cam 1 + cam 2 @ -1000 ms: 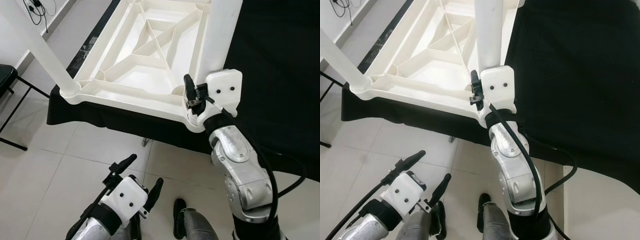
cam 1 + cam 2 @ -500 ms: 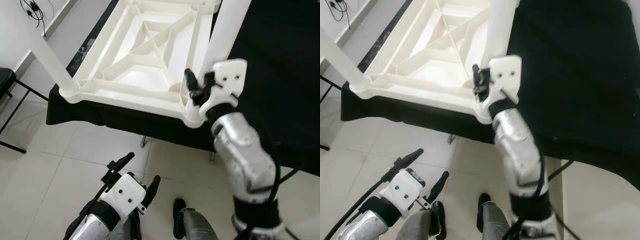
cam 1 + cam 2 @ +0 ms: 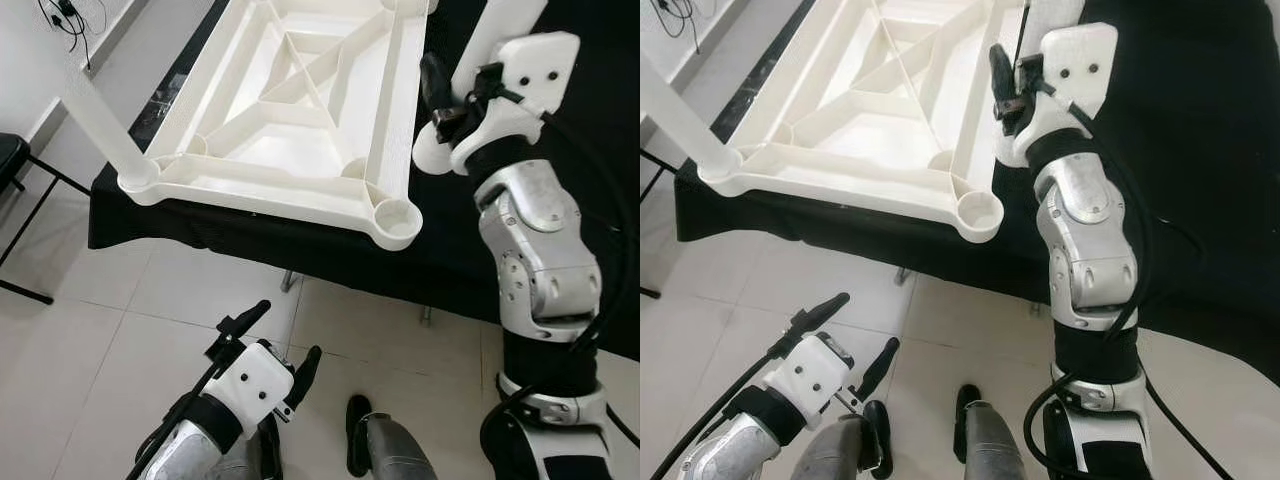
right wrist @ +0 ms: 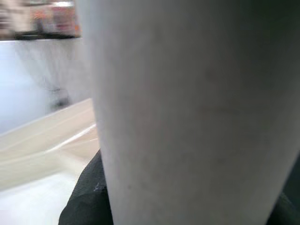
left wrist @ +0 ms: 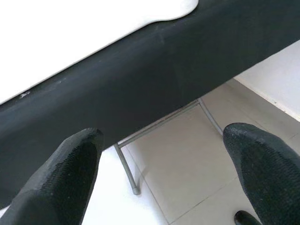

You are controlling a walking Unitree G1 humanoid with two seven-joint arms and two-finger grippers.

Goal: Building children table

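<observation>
Now the right tool (image 3: 445, 105) grips a white table leg (image 3: 500, 30) beside the upturned tabletop (image 3: 290, 110).

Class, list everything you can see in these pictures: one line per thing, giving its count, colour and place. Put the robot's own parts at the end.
tabletop: one, white, upside down on the black cloth, ribbed underside up
fitted leg: one, white, standing in the near left corner socket
held leg: one, white, gripped above the black cloth, right of the tabletop
empty socket: one, white, near right corner of the tabletop
black cloth: one, black, covering the work surface
chair: one, black, far left on the floor, partly seen
cables: black, by the wall at upper left
floor: pale tiles
right gripper: one, black fingers, shut on the held leg
left gripper: one, black fingers, open, in front of the table at about table-top height
robot's feet: black, at the bottom edge
</observation>
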